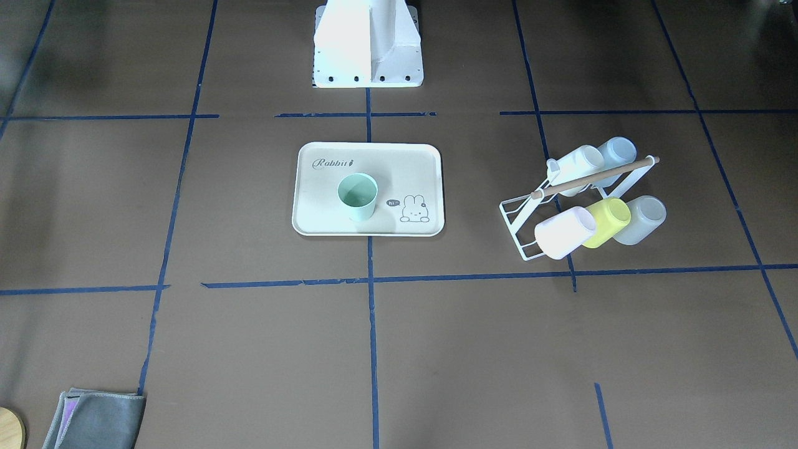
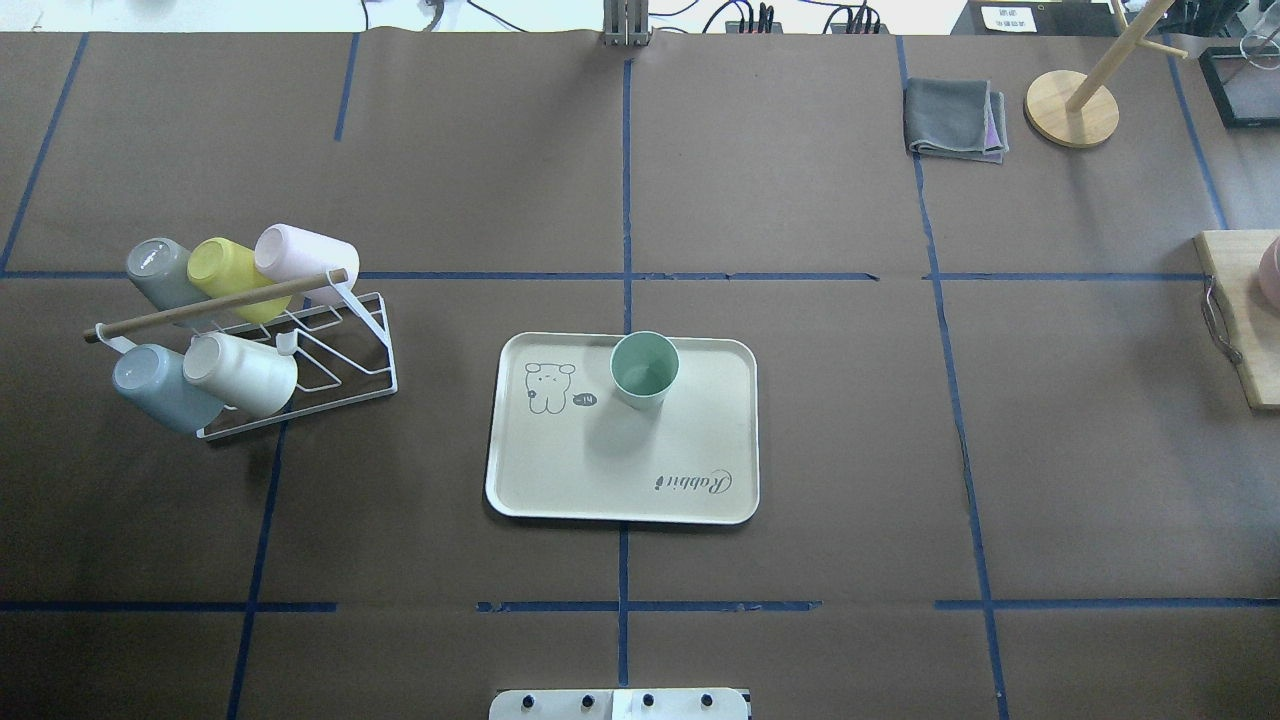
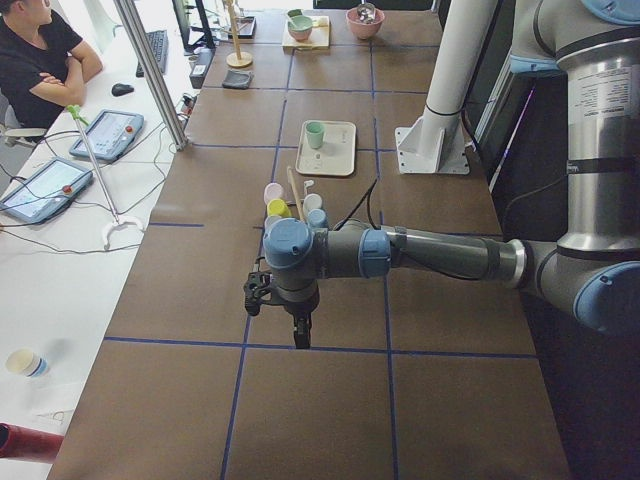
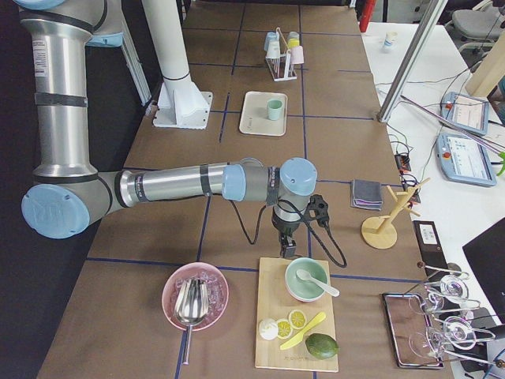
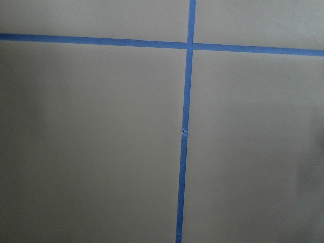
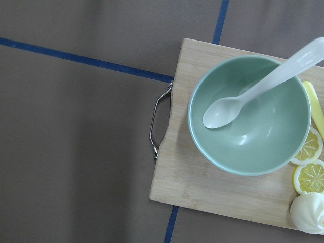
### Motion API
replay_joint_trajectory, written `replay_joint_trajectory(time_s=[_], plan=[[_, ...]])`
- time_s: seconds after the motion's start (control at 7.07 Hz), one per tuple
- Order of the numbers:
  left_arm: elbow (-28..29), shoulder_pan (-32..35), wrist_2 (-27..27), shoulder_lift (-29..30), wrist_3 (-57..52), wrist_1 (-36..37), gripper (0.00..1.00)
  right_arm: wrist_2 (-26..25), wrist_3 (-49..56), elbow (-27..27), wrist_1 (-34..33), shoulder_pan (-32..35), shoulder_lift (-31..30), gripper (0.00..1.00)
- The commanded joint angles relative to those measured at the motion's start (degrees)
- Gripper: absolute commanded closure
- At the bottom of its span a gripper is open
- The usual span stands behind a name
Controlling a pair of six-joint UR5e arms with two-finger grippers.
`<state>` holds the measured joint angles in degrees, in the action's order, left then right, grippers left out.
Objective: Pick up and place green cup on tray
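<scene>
The pale mint-green cup (image 1: 358, 195) stands upright, mouth up, on the cream Rabbit tray (image 1: 324, 209) in the middle of the table. It also shows in the overhead view (image 2: 644, 369) on the tray (image 2: 560, 470). No gripper is near it. My left gripper (image 3: 301, 338) hangs over bare table far from the tray, and shows only in the exterior left view. My right gripper (image 4: 289, 253) hangs above the edge of a cutting board and shows only in the exterior right view. I cannot tell whether either is open or shut.
A white wire rack (image 2: 340, 375) with several cups, among them a yellow-green cup (image 2: 225, 270), stands on my left. A wooden board (image 6: 202, 177) with a green bowl (image 6: 250, 121), spoon and lemon slices lies below my right wrist. A grey cloth (image 2: 955, 120) lies far right.
</scene>
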<state>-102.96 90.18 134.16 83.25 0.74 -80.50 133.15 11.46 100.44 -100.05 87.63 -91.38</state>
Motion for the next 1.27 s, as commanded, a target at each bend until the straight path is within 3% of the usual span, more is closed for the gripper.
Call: replay_joint_trajectory(time_s=[0.0,1.13], plan=[[0.0,-0.1,0.0,0.3,-0.1,0.3,0.00,0.0,0.1,-0.1,-0.1,0.0,-0.2,0.01],[0.7,-0.3,0.0,0.0,-0.3,0.6,0.00,0.6,1.4,-1.6,-2.3,0.1,0.4,0.01]])
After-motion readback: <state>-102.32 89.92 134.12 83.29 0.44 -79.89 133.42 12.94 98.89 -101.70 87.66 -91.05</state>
